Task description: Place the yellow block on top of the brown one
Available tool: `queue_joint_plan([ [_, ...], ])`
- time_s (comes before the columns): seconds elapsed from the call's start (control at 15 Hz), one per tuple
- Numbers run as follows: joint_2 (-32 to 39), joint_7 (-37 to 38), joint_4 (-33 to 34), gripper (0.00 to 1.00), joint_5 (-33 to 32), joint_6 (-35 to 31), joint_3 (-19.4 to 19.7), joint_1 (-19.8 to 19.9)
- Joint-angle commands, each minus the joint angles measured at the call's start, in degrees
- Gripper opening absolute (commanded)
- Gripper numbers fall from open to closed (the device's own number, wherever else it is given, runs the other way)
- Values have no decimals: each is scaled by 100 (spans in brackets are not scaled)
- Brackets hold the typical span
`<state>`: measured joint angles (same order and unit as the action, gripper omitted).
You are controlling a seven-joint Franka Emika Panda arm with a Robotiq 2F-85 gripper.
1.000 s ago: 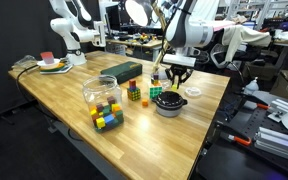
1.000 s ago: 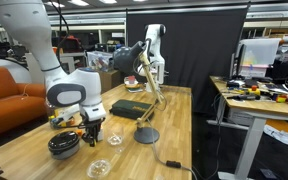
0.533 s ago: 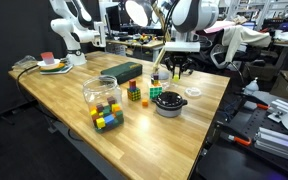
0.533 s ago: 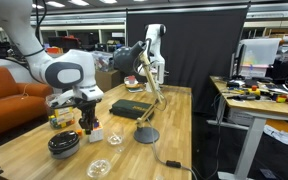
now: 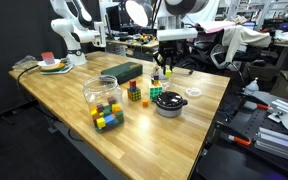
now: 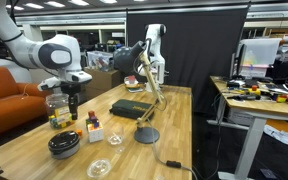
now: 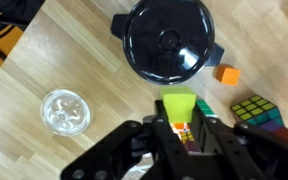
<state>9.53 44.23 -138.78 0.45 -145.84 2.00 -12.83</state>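
Observation:
My gripper [image 7: 179, 116] is shut on the yellow block [image 7: 178, 103], which sits between the fingertips in the wrist view. In both exterior views the gripper [image 5: 166, 67] [image 6: 72, 98] hangs well above the table, and in one the yellow block [image 5: 167, 73] shows as a small spot at its tips. Seen from the wrist, the block hovers just in front of the black bowl [image 7: 169, 42]. A small multicoloured puzzle cube shows through the gap between the fingers below. I cannot make out the brown cube in any view.
On the wooden table are an orange cube [image 7: 226, 74], a puzzle cube [image 7: 256, 112], a clear lid [image 7: 64, 112], a clear jar of coloured cubes [image 5: 103, 102], a dark green box [image 5: 121, 70] and a lamp base [image 6: 146, 135]. The bowl also shows in both exterior views [image 5: 169, 103] [image 6: 64, 145].
The gripper has risen from table height beside the black bowl to well above the table, carrying the yellow block up with it.

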Motion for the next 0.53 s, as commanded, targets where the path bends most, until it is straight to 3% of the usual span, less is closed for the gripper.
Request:
queue_joint_plan([
  [0.0, -2, -106, 6, 26, 57, 19, -199, 179],
  [0.33, -2, -267, 5, 26, 88, 23, -213, 282],
  [0.4, -2, -267, 5, 7, 88, 23, -223, 280],
  [0.47, 59, -351, 71, 7, 148, -58, -268, 276],
])
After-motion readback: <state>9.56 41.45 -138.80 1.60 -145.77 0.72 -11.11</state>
